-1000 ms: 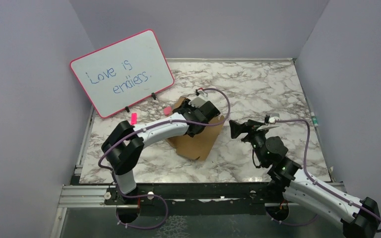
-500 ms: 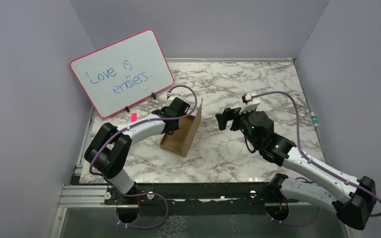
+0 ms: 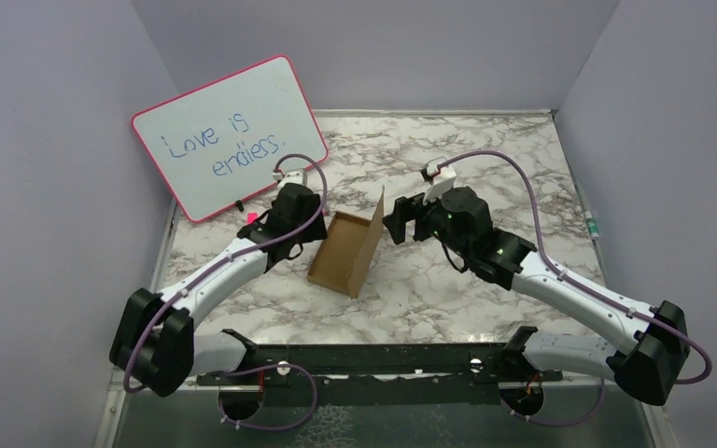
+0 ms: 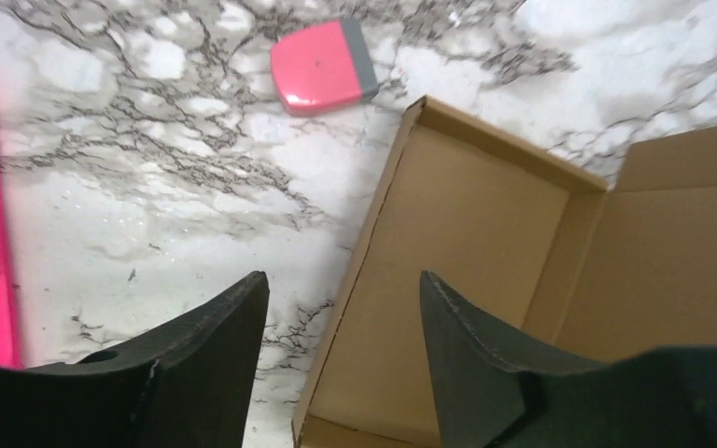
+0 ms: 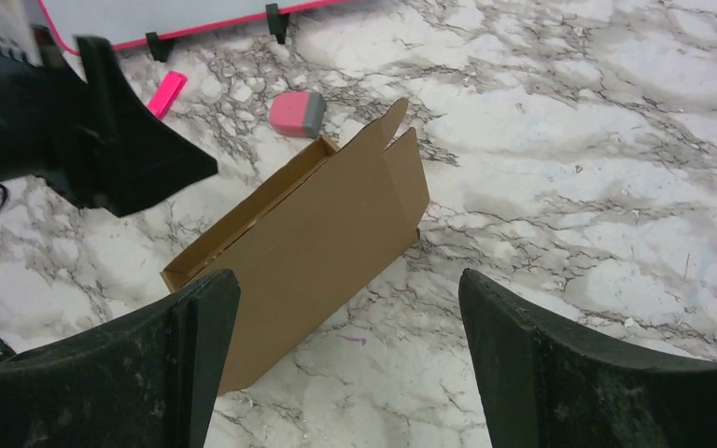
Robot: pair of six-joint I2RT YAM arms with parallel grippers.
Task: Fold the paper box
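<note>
The paper box [image 3: 344,252] rests on the marble table as a brown cardboard tray, with one large flap [image 3: 373,233] standing upright on its right side. In the left wrist view the tray's inside [image 4: 467,233] shows, and its left wall runs below the gap of my left gripper [image 4: 344,289]. That gripper is open and holds nothing. My right gripper [image 3: 394,227] hovers just right of the upright flap, wide open and empty. In the right wrist view the flap's outer face [image 5: 308,243] lies ahead of the right gripper [image 5: 348,280].
A pink-framed whiteboard [image 3: 229,135] leans at the back left. A pink eraser [image 4: 322,63] lies just beyond the box, and a pink marker [image 5: 166,93] lies near the whiteboard's feet. Purple walls enclose the table on three sides.
My left gripper has opened, let go of the box and drawn back to the left. The box has settled with its flap upright. My right gripper has moved in towards the flap.
</note>
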